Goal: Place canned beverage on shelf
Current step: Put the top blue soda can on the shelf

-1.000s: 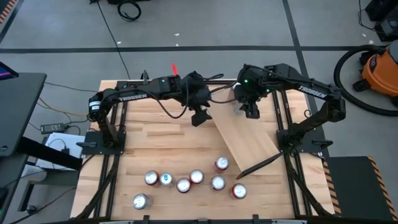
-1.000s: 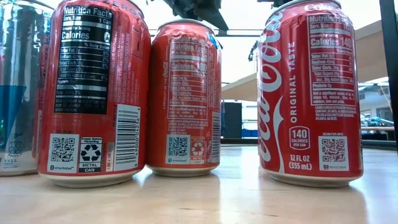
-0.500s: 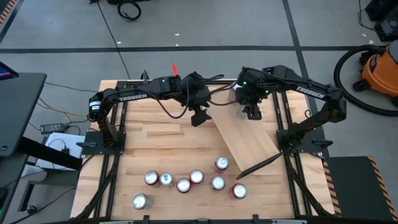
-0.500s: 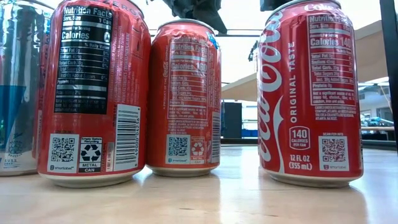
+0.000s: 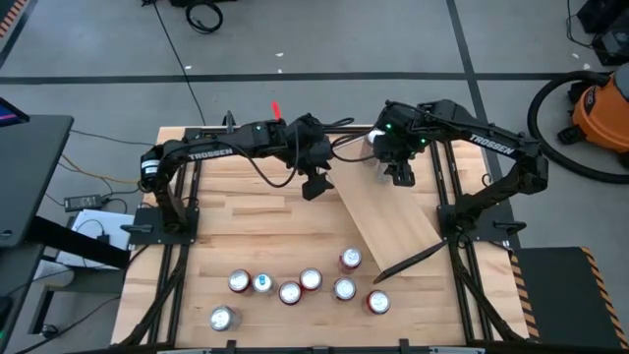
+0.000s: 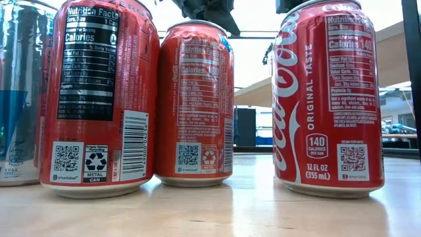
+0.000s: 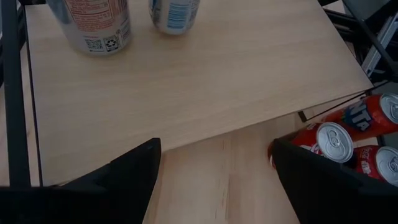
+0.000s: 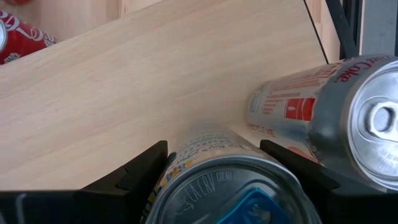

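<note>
Black arms [image 5: 226, 147] lettered TROSSEN in white; green indicator lights.

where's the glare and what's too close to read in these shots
Low view: the bright backlit room washes out the background behind the red cans, and the tabletop reflects them. Right wrist view: the held can between the right gripper fingers looms soft, its label unreadable. High view: evenly lit.

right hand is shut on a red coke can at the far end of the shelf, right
Not quite. The right hand is shut on a silver, blue-topped can, not a red one, as the right wrist view shows. It is at the far end of the shelf.
</note>
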